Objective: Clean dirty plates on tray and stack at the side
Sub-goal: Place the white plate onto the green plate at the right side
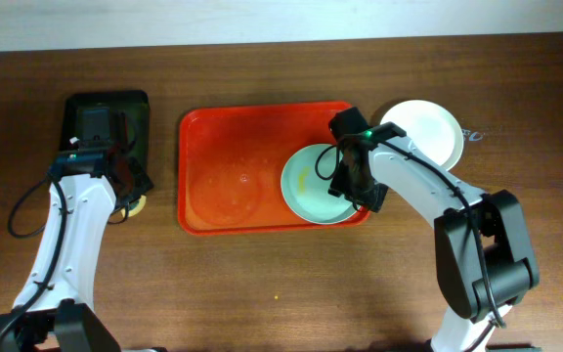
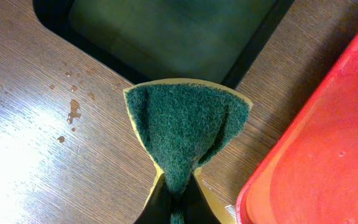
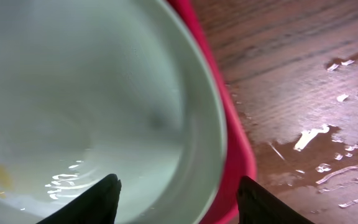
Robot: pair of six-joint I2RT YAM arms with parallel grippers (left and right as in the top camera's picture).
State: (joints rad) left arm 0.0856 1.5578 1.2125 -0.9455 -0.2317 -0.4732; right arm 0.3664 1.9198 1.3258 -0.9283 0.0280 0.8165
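Plate (image 3: 104, 93) rim inside wide-spread right gripper (image 3: 179, 185); sponge (image 2: 182, 124) tight in left gripper (image 2: 176, 210).

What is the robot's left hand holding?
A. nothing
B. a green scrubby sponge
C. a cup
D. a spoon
B: the left wrist view shows the left gripper pinching a folded green sponge with a yellow backing.

I can read no text, label, brand, number or sign on anything in my views.
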